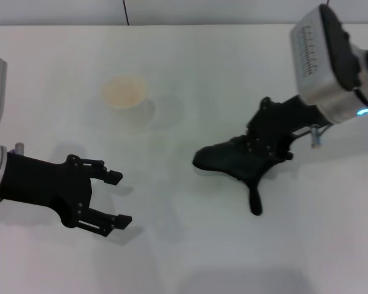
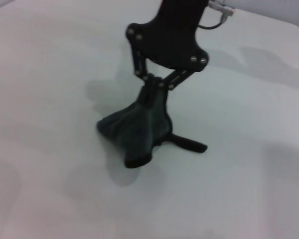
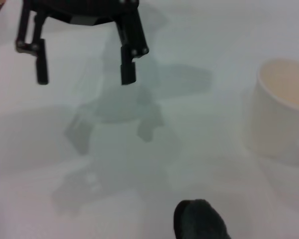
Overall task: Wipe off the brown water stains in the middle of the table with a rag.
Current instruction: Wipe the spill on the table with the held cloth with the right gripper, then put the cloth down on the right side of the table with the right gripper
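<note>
rag (image 1: 233,158) mid-table (image 1: 190,245) — cup (image 1: 124,92) behind-left | left pincer (image 1: 115,199) front-left

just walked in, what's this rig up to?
The right claw is shut on a dark charcoal cloth rag, holding it up over the plain white table near the middle, with the rag's narrow tail trailing toward the robot. No brown stain is visible; if any is left, the rag is covering it. The left claw hovers open off to the left, holding nothing. A pale paper cup stands upright farther back.
</note>
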Robot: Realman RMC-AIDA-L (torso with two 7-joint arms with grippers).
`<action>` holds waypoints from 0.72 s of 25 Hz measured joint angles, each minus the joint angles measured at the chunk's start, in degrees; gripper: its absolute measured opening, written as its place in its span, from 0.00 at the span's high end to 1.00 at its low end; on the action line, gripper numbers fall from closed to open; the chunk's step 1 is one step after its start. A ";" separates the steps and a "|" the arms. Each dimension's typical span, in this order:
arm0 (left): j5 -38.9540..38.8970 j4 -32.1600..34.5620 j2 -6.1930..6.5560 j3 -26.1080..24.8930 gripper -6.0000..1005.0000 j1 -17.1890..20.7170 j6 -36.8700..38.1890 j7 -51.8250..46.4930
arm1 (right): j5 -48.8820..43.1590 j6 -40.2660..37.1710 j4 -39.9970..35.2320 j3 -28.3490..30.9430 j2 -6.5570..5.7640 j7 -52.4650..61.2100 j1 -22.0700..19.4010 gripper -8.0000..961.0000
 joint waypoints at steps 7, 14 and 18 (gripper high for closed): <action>0.01 -0.08 0.00 -1.36 0.11 -0.29 -0.15 0.90 | -2.08 -1.30 -0.59 3.40 0.00 0.03 -2.09 0.93; 0.05 -0.08 0.00 -1.40 0.11 -0.82 -0.19 0.92 | -3.48 -0.90 0.39 3.44 0.27 1.90 -1.75 0.92; 0.05 -0.08 -0.05 -1.40 0.11 -0.88 -0.45 0.92 | -4.03 -0.53 0.45 3.55 0.38 2.89 -1.88 0.91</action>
